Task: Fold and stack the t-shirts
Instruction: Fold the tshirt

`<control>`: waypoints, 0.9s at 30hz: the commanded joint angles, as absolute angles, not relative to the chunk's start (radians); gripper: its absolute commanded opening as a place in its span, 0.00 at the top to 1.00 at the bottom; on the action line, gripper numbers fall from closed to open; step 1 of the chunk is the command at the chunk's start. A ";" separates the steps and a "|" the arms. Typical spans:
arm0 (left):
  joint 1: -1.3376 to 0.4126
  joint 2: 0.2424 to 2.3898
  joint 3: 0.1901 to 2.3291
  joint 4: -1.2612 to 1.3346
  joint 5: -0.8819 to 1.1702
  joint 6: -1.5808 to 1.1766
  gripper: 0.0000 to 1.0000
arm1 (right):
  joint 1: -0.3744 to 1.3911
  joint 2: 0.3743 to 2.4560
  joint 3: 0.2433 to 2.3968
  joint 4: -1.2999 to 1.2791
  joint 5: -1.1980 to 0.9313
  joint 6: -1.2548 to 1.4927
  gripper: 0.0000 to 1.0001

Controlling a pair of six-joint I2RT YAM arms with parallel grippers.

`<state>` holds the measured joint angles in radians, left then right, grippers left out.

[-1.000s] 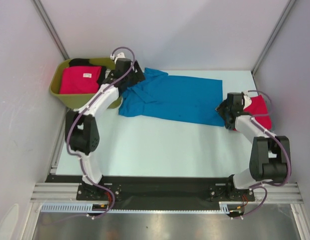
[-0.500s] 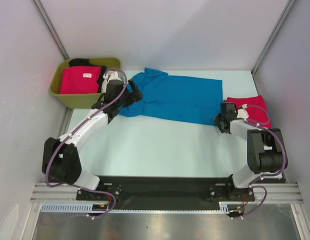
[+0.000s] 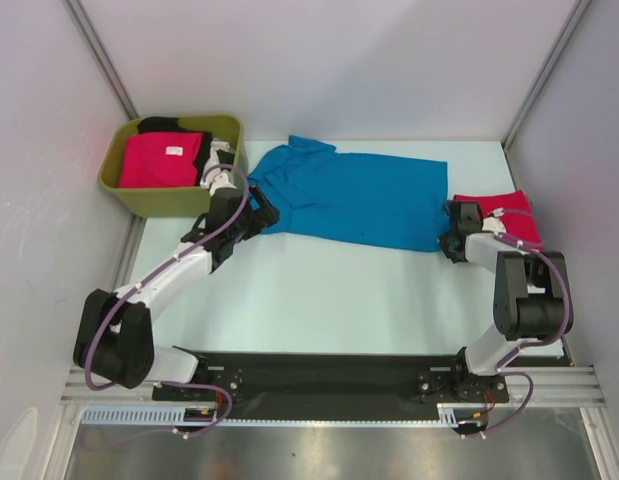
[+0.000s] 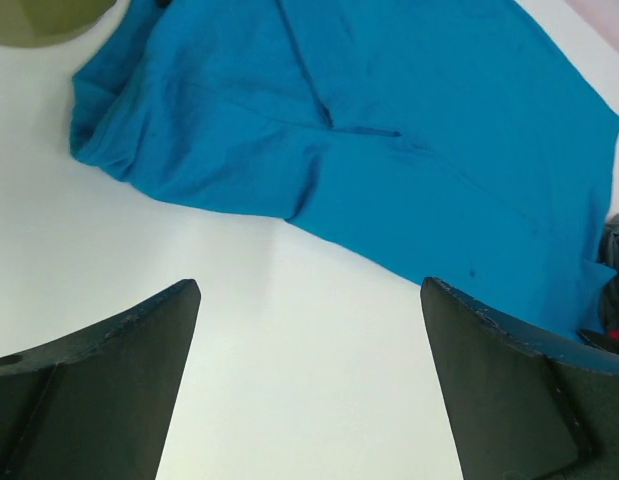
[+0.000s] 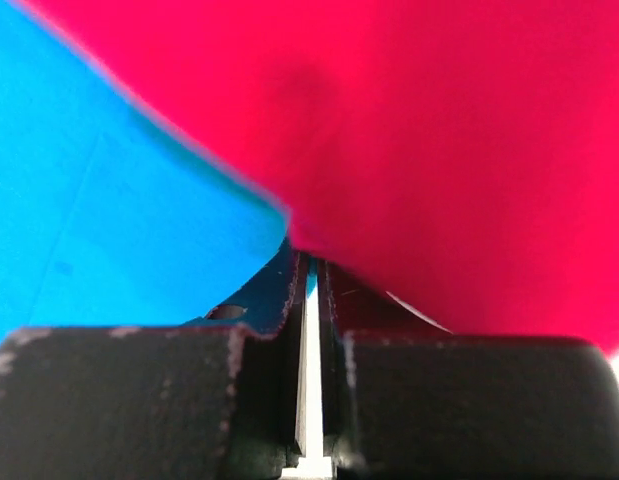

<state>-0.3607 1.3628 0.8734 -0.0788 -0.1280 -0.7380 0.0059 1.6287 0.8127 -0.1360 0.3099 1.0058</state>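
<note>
- blue t-shirt lying spread on counter, red t-shirt just beside its hem; judging it light, limp
- left gripper hovering open near sleeve; right gripper sitting near-closed at hem, the sensible hold

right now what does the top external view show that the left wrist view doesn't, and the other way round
Only the top external view: the crimson-pink t-shirt lying in the olive-green tub, and the right gripper at the right near corner of the blue t-shirt, beside the red t-shirt.
Only the left wrist view: the left gripper from close up, its fingers wide apart over bare table, nothing between them.
Both: the blue t-shirt laid out on the white table.
</note>
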 commanded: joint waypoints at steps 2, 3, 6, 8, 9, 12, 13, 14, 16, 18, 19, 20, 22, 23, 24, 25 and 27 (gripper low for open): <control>-0.360 1.335 0.819 -0.005 -0.160 -0.794 0.03 | -0.074 1.551 0.807 -0.256 0.322 0.916 1.00; -0.365 1.327 0.781 -0.005 -0.164 -0.802 0.03 | -0.074 1.534 0.790 -0.262 0.321 0.901 1.00; -0.373 1.319 0.713 0.069 -0.183 -0.833 0.04 | -0.080 1.471 0.753 -0.278 0.327 0.870 1.00; -0.379 1.324 0.696 0.089 -0.205 -0.845 0.06 | -0.086 1.447 0.718 -0.272 0.321 0.859 1.00; -0.380 1.328 0.687 0.097 -0.213 -0.847 0.08 | -0.092 1.428 0.706 -0.262 0.315 0.854 1.00; -0.379 1.362 0.693 0.115 -0.238 -0.851 0.12 | -0.098 1.413 0.667 -0.221 0.281 0.854 1.00; -0.379 1.371 0.699 0.117 -0.242 -0.844 0.12 | -0.100 1.405 0.654 -0.207 0.270 0.856 1.00; -0.380 1.390 0.707 0.118 -0.271 -0.835 0.15 | -0.100 1.405 0.647 -0.187 0.264 0.856 1.00; -0.377 1.407 0.735 0.117 -0.299 -0.816 0.18 | -0.100 1.408 0.637 -0.169 0.244 0.848 1.00; -0.373 1.439 0.758 0.118 -0.322 -0.801 0.23 | -0.100 1.416 0.635 -0.156 0.235 0.851 1.00; -0.365 1.456 0.767 0.114 -0.325 -0.801 0.25 | -0.100 1.420 0.634 -0.155 0.227 0.851 1.00; -0.362 1.469 0.776 0.107 -0.324 -0.811 0.27 | -0.100 1.425 0.637 -0.153 0.226 0.850 1.00; -0.354 1.517 0.804 0.100 -0.321 -0.822 0.30 | -0.100 1.424 0.634 -0.149 0.222 0.851 1.00; -0.353 1.534 0.813 0.095 -0.319 -0.825 0.35 | -0.100 1.419 0.632 -0.144 0.224 0.850 1.00; -0.350 1.566 0.830 0.089 -0.321 -0.833 0.36 | -0.100 1.416 0.624 -0.143 0.229 0.853 1.00; -0.345 1.580 0.837 0.081 -0.319 -0.842 0.36 | -0.100 1.413 0.623 -0.140 0.230 0.851 1.00; -0.338 1.627 0.860 0.074 -0.311 -0.851 0.37 | -0.098 1.404 0.618 -0.135 0.233 0.854 1.00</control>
<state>-0.3542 1.5776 0.8059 0.0727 -0.2932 -0.8272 -0.0948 1.4292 0.6323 -0.1501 0.2272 0.8623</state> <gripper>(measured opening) 0.636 0.026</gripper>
